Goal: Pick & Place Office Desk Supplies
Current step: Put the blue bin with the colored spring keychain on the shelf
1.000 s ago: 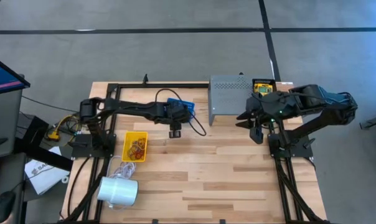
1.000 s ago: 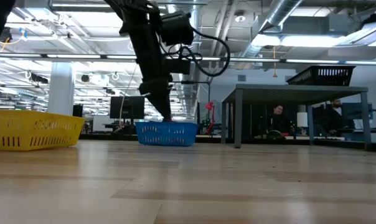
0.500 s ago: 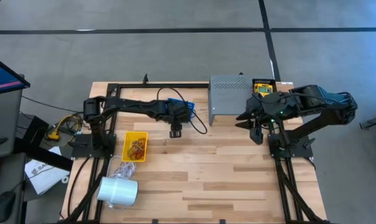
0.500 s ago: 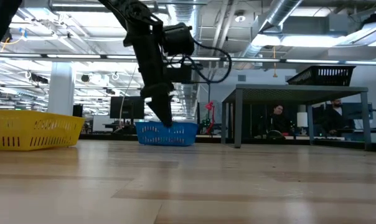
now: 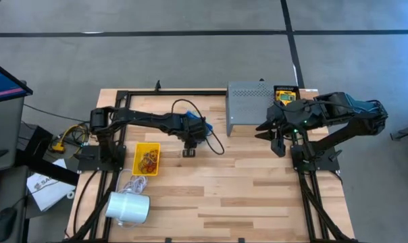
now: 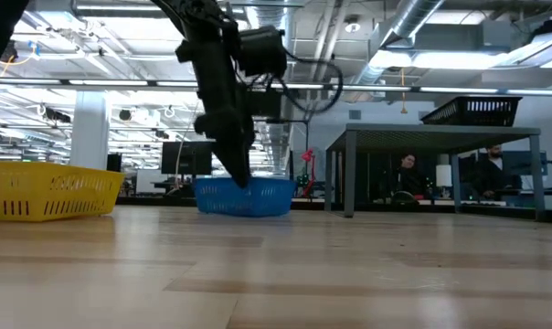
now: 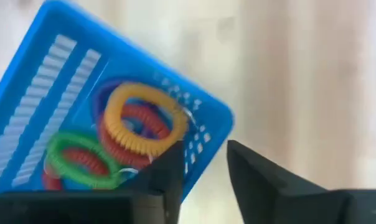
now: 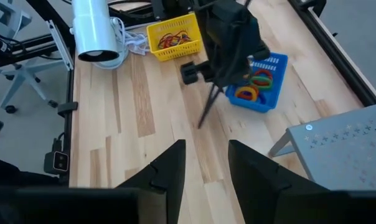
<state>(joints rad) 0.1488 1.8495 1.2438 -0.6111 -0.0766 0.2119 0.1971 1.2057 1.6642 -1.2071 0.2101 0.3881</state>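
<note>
Fingers of the left gripper (image 7: 203, 171) have closed on the blue basket's (image 7: 45, 118) rim; the basket is largely hidden overhead, at table's twelve o'clock. Right gripper (image 8: 206, 165) waits, parted.

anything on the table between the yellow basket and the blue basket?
Nothing: in the right wrist view only bare wood lies between the yellow basket and the blue basket. The left gripper hangs above that stretch, by the blue basket.

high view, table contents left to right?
White cylinder with a cord → yellow plastic basket of rubber bands → left gripper at the blue plastic basket → grey perforated metal shelf → right gripper, waiting beside the shelf.
</note>
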